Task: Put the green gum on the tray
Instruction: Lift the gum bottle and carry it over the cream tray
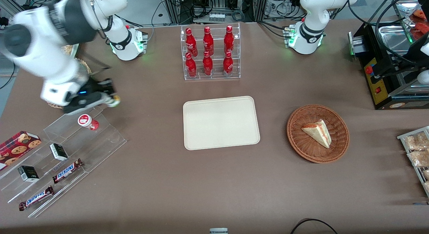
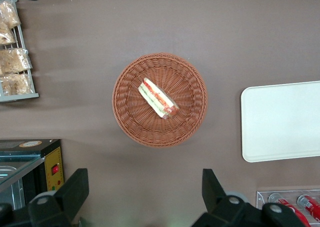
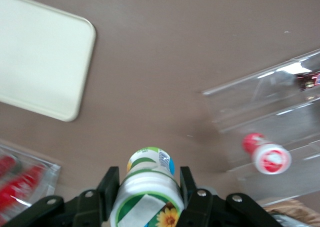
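Right arm bent over the working arm's end of the table, wrist pointing almost straight down. Gripper (image 1: 109, 99) above the clear stepped shelf (image 1: 63, 150), fingers (image 3: 108, 189) clamped on both sides of the green gum (image 3: 147, 187), lifted off the table. Red-lid bottle (image 1: 88, 122) on shelf, just below. Tray (image 1: 221, 122) mid-table, well apart.

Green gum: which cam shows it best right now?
Right wrist view. The green gum is close up at the bottom centre of the frame, label partly visible, clamped in the gripper. The front view shows only a small piece of it past the gripper, above the acrylic shelf. The left wrist view misses it.
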Robot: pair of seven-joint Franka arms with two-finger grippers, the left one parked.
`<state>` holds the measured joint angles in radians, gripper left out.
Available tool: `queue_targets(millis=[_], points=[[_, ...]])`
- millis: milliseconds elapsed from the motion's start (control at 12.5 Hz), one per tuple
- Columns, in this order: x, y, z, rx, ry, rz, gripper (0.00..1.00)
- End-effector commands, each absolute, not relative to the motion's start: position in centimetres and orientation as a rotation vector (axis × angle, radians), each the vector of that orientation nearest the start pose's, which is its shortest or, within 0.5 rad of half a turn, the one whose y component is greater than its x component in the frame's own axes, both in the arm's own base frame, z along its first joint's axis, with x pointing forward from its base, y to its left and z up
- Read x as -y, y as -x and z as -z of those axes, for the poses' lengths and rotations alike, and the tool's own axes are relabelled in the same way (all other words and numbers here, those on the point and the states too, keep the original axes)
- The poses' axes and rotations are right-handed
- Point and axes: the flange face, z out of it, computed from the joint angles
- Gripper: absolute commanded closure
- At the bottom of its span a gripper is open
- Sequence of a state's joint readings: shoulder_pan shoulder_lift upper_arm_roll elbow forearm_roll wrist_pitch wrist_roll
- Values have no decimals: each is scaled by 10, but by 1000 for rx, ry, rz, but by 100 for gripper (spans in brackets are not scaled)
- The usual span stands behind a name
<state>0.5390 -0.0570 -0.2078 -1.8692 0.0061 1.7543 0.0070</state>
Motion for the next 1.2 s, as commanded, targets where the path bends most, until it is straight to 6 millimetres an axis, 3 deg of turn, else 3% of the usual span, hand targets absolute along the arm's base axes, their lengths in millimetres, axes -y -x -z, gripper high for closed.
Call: queue_targets(millis=[0, 240, 480, 880, 1120], points=[[-264, -523, -514, 292, 3144, -142, 100], [-358, -533, -471, 86, 3184, -148, 100], [-424, -538, -413, -72, 3130, -87, 100], [-501, -519, -303, -159, 3088, 30, 100], [-519, -509, -265, -187, 3074, 31, 100]])
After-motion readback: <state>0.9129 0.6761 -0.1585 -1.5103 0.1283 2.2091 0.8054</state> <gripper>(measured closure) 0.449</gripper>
